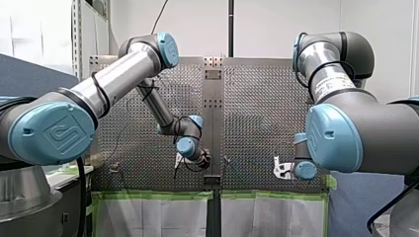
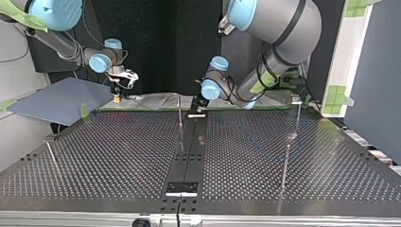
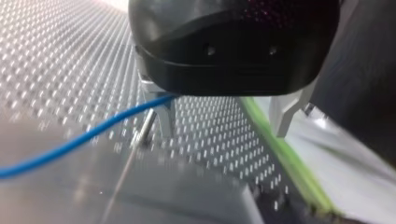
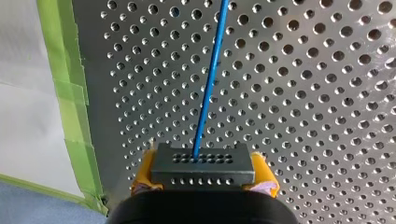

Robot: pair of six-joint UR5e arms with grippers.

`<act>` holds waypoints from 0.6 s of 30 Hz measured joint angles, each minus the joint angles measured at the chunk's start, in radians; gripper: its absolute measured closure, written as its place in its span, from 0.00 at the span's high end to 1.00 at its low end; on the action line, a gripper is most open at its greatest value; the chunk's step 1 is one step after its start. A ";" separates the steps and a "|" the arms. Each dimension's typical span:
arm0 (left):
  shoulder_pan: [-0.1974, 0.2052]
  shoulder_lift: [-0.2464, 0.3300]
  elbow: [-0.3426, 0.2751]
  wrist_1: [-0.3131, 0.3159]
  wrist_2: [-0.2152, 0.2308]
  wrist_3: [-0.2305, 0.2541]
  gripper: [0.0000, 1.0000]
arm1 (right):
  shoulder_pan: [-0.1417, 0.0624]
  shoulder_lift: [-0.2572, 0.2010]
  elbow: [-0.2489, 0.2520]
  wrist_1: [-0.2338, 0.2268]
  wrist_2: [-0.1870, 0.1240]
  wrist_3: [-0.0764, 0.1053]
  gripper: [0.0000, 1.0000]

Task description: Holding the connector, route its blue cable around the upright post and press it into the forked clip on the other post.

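Yellow pads (image 4: pixel 142 176) of my right gripper (image 4: pixel 203 179) are clamping the dark connector (image 4: pixel 203 164). The blue cable (image 4: pixel 210 79) is leaving its holed face and running ahead over the perforated table (image 4: pixel 327 93), with green tape (image 4: pixel 70 93) edging the table alongside. My left gripper (image 3: pixel 224 119) is hanging with its metal fingers (image 3: pixel 166 116) spread, grasping nothing. The cable is passing by one finger, and a thin post (image 3: pixel 145 126) is standing just beside it. In the top view, further posts (image 2: pixel 285 165) are rising at centre right.

The front view looks from high behind over the grey perforated metal bench (image 1: pixel 257 98), the top view faces back low across it, and both wrist views sit close above it.
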 joint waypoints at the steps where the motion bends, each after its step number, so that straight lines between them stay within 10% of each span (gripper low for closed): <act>1: -0.003 0.001 -0.001 -0.003 0.007 0.000 1.00 | 0.000 0.000 0.000 0.000 -0.001 0.000 0.56; 18: -0.073 0.033 -0.087 0.024 0.081 0.009 1.00 | 0.000 0.000 0.000 0.000 -0.014 0.001 0.56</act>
